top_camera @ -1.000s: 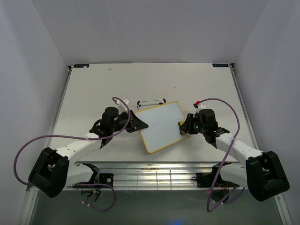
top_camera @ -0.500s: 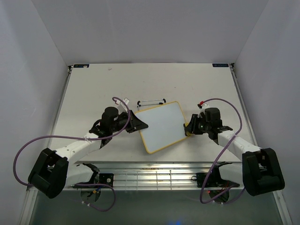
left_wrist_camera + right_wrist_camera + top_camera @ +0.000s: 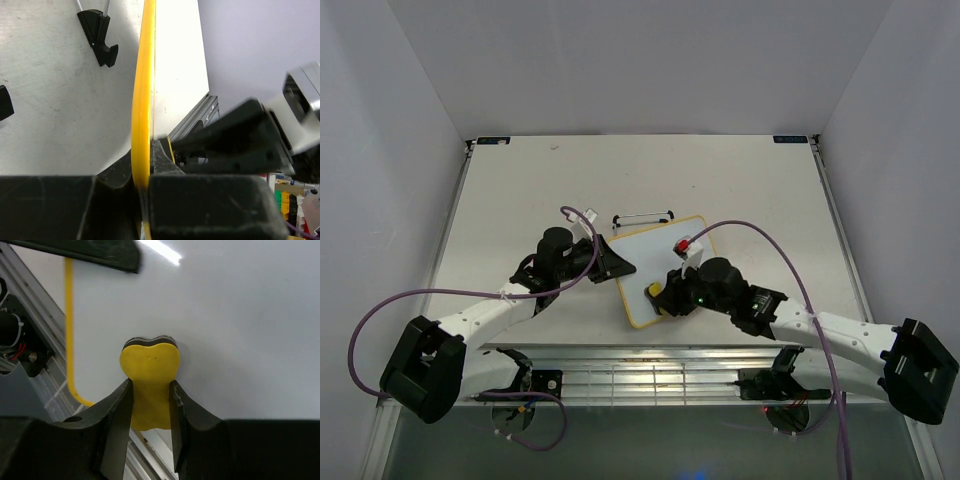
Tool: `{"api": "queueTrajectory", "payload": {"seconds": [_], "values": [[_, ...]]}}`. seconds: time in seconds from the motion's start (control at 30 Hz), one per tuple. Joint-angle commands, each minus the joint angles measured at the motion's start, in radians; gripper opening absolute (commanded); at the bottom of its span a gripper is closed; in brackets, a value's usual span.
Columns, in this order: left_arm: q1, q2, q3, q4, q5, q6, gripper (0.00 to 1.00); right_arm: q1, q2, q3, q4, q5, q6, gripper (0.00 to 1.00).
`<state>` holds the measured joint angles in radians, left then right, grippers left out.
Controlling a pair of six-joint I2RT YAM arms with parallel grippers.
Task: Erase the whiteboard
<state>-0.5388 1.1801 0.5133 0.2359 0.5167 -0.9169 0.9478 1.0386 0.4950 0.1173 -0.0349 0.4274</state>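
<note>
The whiteboard [image 3: 650, 253], white with a thin yellow frame, lies tilted at the table's middle, and its visible surface is plain white. My left gripper [image 3: 618, 268] is shut on its left edge. In the left wrist view the yellow frame [image 3: 142, 100] runs between the fingers [image 3: 200, 200]. My right gripper [image 3: 662, 297] is shut on the yellow sponge eraser [image 3: 652, 291] and presses it on the board's near-left corner. In the right wrist view the eraser [image 3: 150, 362] sits between the fingers [image 3: 117, 415] on the white surface [image 3: 235, 315].
The thin black wire stand [image 3: 642, 216] lies just behind the board, and its foot shows in the left wrist view [image 3: 101, 32]. A metal rail [image 3: 650, 372] runs along the table's near edge. White walls enclose the table [image 3: 520, 180].
My right arm has swung from the board's right edge across to its near-left corner, carrying the eraser. My left gripper and the board have stayed in place.
</note>
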Motion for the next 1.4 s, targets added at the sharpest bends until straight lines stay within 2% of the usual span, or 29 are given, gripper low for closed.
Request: {"api": "queueTrajectory", "payload": {"seconds": [0.0, 0.23, 0.37, 0.43, 0.57, 0.73, 0.93, 1.03, 1.07, 1.13, 1.17, 1.23, 1.27, 1.33, 1.37], "values": [[-0.029, -0.019, 0.056, 0.049, 0.095, -0.019, 0.00, 0.159, 0.070, 0.066, 0.007, 0.131, 0.082, 0.08], [-0.029, -0.019, 0.062, 0.049, 0.086, -0.025, 0.00, 0.319, 0.219, 0.217, -0.024, 0.188, 0.053, 0.08], [-0.029, -0.023, 0.060, 0.049, 0.085, -0.023, 0.00, 0.341, 0.241, 0.228, 0.014, 0.118, 0.059, 0.08], [-0.029, -0.023, 0.057, 0.049, 0.086, -0.022, 0.00, 0.341, 0.221, 0.218, 0.077, 0.046, 0.060, 0.08], [-0.029, -0.023, 0.051, 0.049, 0.082, -0.017, 0.00, 0.341, 0.112, 0.214, 0.078, 0.012, 0.056, 0.08], [-0.029, -0.022, 0.051, 0.049, 0.069, -0.014, 0.00, 0.319, -0.026, 0.251, -0.063, 0.099, 0.019, 0.08], [-0.029, -0.016, 0.059, 0.049, 0.059, -0.014, 0.00, 0.215, -0.173, 0.299, -0.264, 0.191, -0.044, 0.08], [-0.029, -0.023, 0.063, 0.049, 0.062, -0.013, 0.00, 0.025, -0.190, 0.329, -0.389, 0.213, -0.113, 0.08], [-0.029, -0.027, 0.065, 0.052, 0.063, -0.013, 0.00, -0.116, -0.164, 0.361, -0.421, 0.210, -0.134, 0.08], [-0.029, -0.043, 0.065, 0.054, 0.066, -0.014, 0.00, -0.267, -0.117, 0.396, -0.491, 0.190, -0.209, 0.08], [-0.029, -0.051, 0.062, 0.055, 0.068, -0.017, 0.00, -0.414, -0.062, 0.427, -0.505, 0.187, -0.232, 0.08], [-0.029, -0.082, 0.057, 0.062, 0.071, -0.022, 0.00, -0.571, 0.000, 0.450, -0.505, 0.135, -0.268, 0.08], [-0.029, -0.094, 0.054, 0.065, 0.075, -0.028, 0.00, -0.718, 0.079, 0.462, -0.501, 0.110, -0.304, 0.08], [-0.030, -0.132, 0.048, 0.074, 0.082, -0.037, 0.00, -0.828, 0.182, 0.519, -0.492, 0.086, -0.340, 0.08], [-0.030, -0.146, 0.047, 0.075, 0.088, -0.043, 0.00, -0.896, 0.293, 0.539, -0.484, 0.073, -0.373, 0.08]]}}
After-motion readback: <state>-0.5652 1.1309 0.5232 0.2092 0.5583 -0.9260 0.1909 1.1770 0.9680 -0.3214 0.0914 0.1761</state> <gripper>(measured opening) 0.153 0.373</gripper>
